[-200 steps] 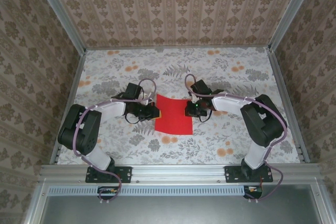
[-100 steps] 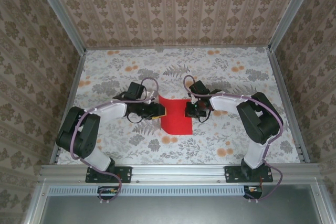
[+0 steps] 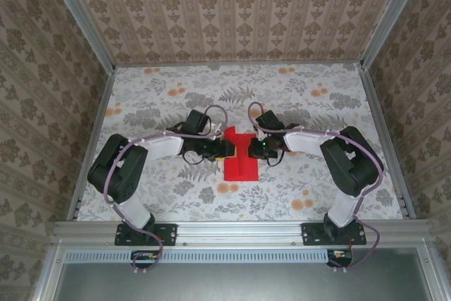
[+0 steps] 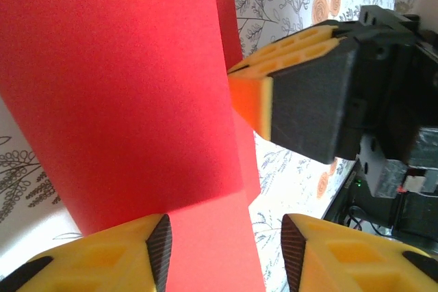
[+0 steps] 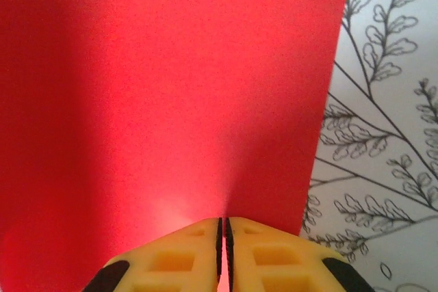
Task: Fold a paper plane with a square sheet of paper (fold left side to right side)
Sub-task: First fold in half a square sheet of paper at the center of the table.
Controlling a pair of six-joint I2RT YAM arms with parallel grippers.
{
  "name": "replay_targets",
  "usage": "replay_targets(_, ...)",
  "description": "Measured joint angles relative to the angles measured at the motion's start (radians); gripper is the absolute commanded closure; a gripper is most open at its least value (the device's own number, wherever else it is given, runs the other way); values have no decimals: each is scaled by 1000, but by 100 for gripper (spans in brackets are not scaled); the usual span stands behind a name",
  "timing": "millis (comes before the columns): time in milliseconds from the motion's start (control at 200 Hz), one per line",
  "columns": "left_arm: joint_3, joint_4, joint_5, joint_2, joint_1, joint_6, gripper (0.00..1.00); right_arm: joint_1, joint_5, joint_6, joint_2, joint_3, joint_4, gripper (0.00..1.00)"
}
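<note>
Fold half made, I judge: square sheet of paper (image 3: 241, 167) arches, left side curled rightward, uncreased. Left gripper (image 4: 226, 237) gapes; right gripper (image 5: 222, 230) closed, tips on sheet. Creasing remains.

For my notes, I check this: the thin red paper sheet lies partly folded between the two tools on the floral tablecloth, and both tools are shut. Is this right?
No. Only the right tool is shut; the left tool is open, its yellow fingers apart in the left wrist view. The thin red paper sheet lies partly folded between them on the floral tablecloth.
</note>
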Motion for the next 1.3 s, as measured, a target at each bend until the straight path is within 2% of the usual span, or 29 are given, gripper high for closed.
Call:
replay_targets(170, 9, 3, 0, 5, -1, -4, 66, -21, -12, 13, -92, -37, 32, 69)
replay_targets(325, 12, 3, -1, 16, -4, -6, 74, -40, -84, 47, -151, -61, 130, 59)
replay_targets(575, 25, 3, -2, 21, -14, -5, 77, -42, -226, 106, -107, -79, 268, 58)
replay_targets(745, 26, 2, -4, 21, -14, -5, 79, -42, -256, 127, -53, -73, 282, 62)
replay_targets(825, 26, 2, -5, 21, -14, -5, 80, -42, -265, 132, -36, -67, 283, 70)
replay_targets(955, 26, -1, -5, 22, -14, -2, 80, -42, -273, 139, -28, -64, 286, 91)
replay_targets(1035, 26, -5, -5, 22, -14, 0, 79, -42, -278, 131, -28, -62, 286, 100)
replay_targets(1220, 26, -35, -23, 18, -14, 13, 68, -42, -263, 121, -29, -58, 261, 100)
replay_targets(1300, 26, -62, -41, -2, -13, 25, 60, -42, -242, 108, -30, -58, 235, 100)
